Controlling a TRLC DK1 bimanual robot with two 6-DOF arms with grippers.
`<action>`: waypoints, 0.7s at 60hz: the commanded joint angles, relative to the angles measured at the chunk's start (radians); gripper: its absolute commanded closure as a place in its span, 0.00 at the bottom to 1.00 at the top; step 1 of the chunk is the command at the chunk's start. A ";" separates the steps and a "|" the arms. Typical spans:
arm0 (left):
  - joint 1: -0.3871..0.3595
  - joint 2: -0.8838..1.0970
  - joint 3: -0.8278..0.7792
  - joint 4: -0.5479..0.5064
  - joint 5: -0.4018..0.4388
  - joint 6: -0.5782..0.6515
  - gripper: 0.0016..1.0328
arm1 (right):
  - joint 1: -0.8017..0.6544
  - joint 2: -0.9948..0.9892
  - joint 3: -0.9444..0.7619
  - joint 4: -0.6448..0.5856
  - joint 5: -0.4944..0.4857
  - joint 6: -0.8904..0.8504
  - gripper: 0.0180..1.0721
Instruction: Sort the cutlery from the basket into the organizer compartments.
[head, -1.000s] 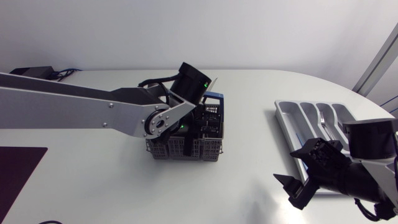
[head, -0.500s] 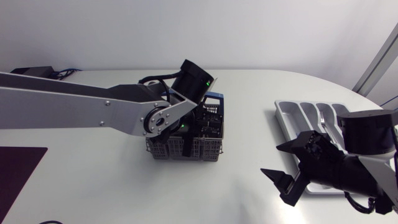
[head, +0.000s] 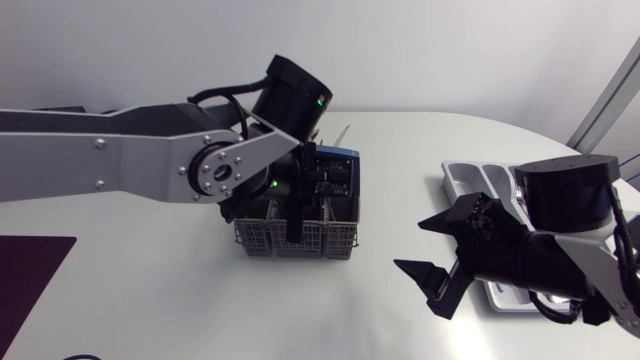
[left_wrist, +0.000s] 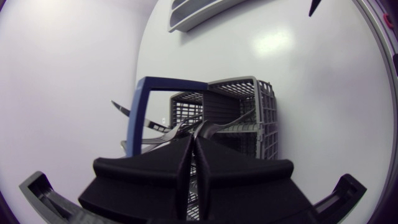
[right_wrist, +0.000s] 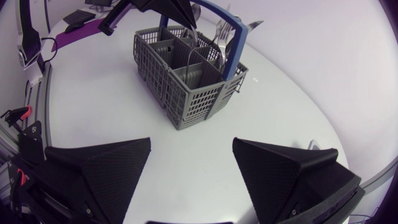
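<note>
The grey wire cutlery basket (head: 300, 238) with a blue handle (left_wrist: 140, 118) stands mid-table with forks and other cutlery (right_wrist: 217, 31) upright in it. My left gripper (head: 297, 222) points down into it. In the left wrist view its fingers (left_wrist: 155, 168) are pressed together at the tops of the handles (left_wrist: 186, 129), pinching one; which piece I cannot tell. The grey organizer (head: 465, 180) lies at the right, partly hidden by my right arm. My right gripper (head: 410, 245) hovers between basket and organizer, open and empty, its fingers (right_wrist: 99, 168) facing the basket (right_wrist: 186, 81).
A dark purple mat (head: 30, 270) lies at the table's left front edge. Bare white tabletop (head: 390, 200) separates the basket from the organizer (left_wrist: 199, 12).
The left gripper closed fully inside the basket and its wrist has risen and swung toward the back. The right gripper moved left, away from the organizer toward the basket.
</note>
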 joint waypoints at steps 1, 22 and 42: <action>-0.010 -0.039 0.071 -0.023 -0.019 -0.077 0.97 | 0.019 -0.003 0.022 0.021 0.019 0.027 0.10; 0.041 0.076 0.364 -0.373 0.059 -0.633 0.97 | 0.156 -0.028 0.035 0.110 0.205 0.037 0.14; 0.073 0.183 0.502 -0.582 0.303 -0.893 0.97 | 0.254 0.077 0.081 0.230 0.325 0.019 0.30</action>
